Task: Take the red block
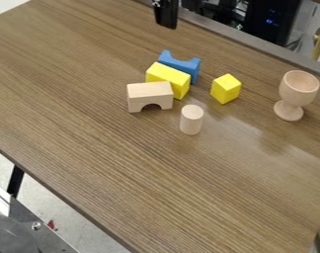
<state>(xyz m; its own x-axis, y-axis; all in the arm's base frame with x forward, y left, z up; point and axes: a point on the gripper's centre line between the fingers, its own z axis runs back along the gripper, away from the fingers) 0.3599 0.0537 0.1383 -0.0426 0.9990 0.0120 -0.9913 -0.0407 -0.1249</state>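
The black gripper [166, 15] is hanging high in the view, near the table's far edge; whether it is spread, pressed together or pinching something cannot be told. Below it, a blue block with a curved notch [181, 65], a yellow rectangular block [169, 79] and a natural wood arch block [150, 96] are sitting close together. A pale wooden cylinder [191, 119] is standing upright nearby, a smaller yellow block [226, 88] is resting apart to the right, and a turned wooden goblet [297, 95] is standing farther right. The only red thing, a small red piece [52, 225], is lying down at the lower left, past the brown wood-grain table [97, 153], on the pale floor [45, 201]; it is too small to identify as the red block. The likeliest failure is picking a wrong-coloured block, because those on the table are blue, yellow and plain wood. A low sweep could be toppling the cylinder or goblet, and reaching for the red piece could be driving the arm into the near edge. Dark equipment [265, 22] is crowding the far edge, while bare wood is offering moving room toward the left and front.
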